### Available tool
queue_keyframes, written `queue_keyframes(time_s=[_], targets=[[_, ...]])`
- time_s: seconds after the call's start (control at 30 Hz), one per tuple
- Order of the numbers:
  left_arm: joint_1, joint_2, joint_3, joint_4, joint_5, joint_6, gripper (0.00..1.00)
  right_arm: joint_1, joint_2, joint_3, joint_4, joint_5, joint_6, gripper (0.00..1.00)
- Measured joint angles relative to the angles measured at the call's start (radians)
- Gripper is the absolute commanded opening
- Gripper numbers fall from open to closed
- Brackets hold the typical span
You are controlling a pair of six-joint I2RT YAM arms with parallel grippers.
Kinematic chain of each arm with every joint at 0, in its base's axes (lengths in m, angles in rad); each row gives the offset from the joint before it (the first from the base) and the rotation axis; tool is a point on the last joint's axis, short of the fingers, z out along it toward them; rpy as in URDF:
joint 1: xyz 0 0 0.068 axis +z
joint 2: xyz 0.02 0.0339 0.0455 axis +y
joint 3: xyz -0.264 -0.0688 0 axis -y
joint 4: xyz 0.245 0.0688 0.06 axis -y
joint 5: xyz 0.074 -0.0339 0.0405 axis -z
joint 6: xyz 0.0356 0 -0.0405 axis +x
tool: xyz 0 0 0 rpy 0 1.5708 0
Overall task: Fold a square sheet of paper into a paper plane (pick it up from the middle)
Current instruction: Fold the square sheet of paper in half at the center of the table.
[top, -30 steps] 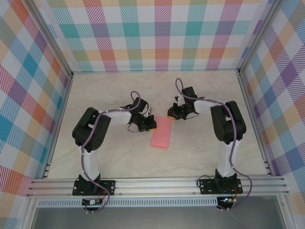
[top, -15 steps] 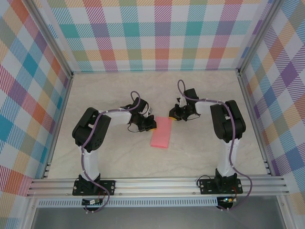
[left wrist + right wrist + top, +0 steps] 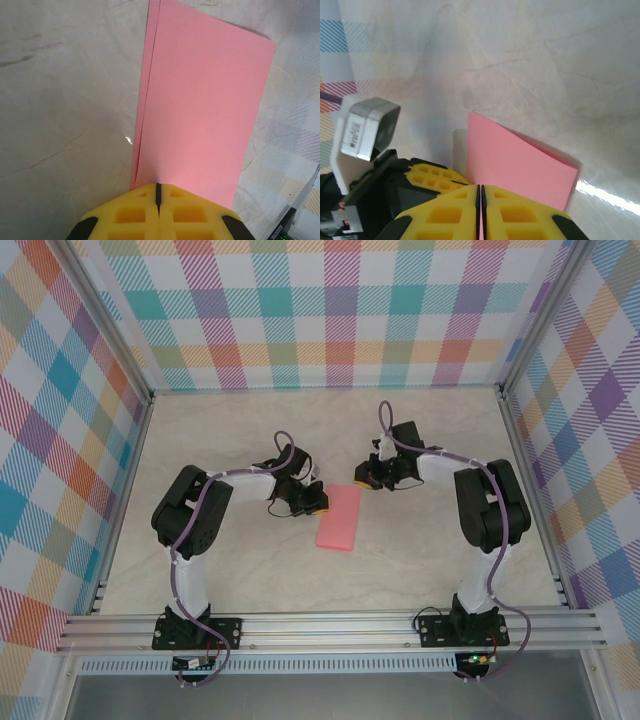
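Pink paper [image 3: 205, 100], near edge behind left end effector [image 3: 158, 190]

On my left wrist camera, the square sheet of paper [image 3: 205, 100] slips out of sight under the left gripper [image 3: 158, 187] on its left side. I can't see what lies beneath those pressed-together yellow fingers [image 3: 130, 216], which run off the bottom edge. One corner of the sheet is clipped by the top edge. On the right wrist camera, the right gripper [image 3: 480, 189] covers the sheet's near end, and its own fingers are cut off below. The left gripper is cropped at the left edge there. From overhead, both sets of fingertips are too small for me to tell whether they touch the paper, and I can't make out its layers.
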Motion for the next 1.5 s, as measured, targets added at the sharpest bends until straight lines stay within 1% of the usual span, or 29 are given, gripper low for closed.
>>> queue_keyframes(time_s=[0.1, 0.27, 0.43, 0.63, 0.73, 0.93, 1.2, 1.5], targets=[[0.000, 0.000, 0.000, 0.000, 0.000, 0.000, 0.00, 0.001, 0.000, -0.054, -0.001, -0.013, 0.004, 0.12], [0.000, 0.000, 0.001, -0.002, 0.000, 0.000, 0.00, 0.015, 0.003, -0.096, -0.009, -0.013, -0.003, 0.12], [0.000, 0.000, 0.001, -0.002, 0.000, 0.000, 0.00, 0.023, 0.011, -0.109, -0.040, 0.024, -0.026, 0.12], [0.000, 0.000, 0.001, -0.002, 0.000, 0.000, 0.00, 0.023, 0.010, -0.109, -0.048, 0.027, -0.050, 0.13], [0.000, 0.000, 0.001, -0.003, 0.000, 0.000, 0.00, 0.023, -0.014, -0.124, -0.053, 0.027, -0.049, 0.14], [0.000, 0.000, 0.001, -0.003, 0.000, 0.000, 0.00, 0.035, -0.114, -0.205, -0.019, -0.020, -0.013, 0.14], [0.000, 0.000, 0.001, -0.002, 0.000, 0.000, 0.00, 0.099, -0.117, -0.280, 0.030, -0.037, 0.025, 0.13], [0.000, 0.000, 0.001, -0.002, 0.000, 0.000, 0.00, 0.101, -0.121, -0.303, 0.032, -0.034, 0.031, 0.14]])
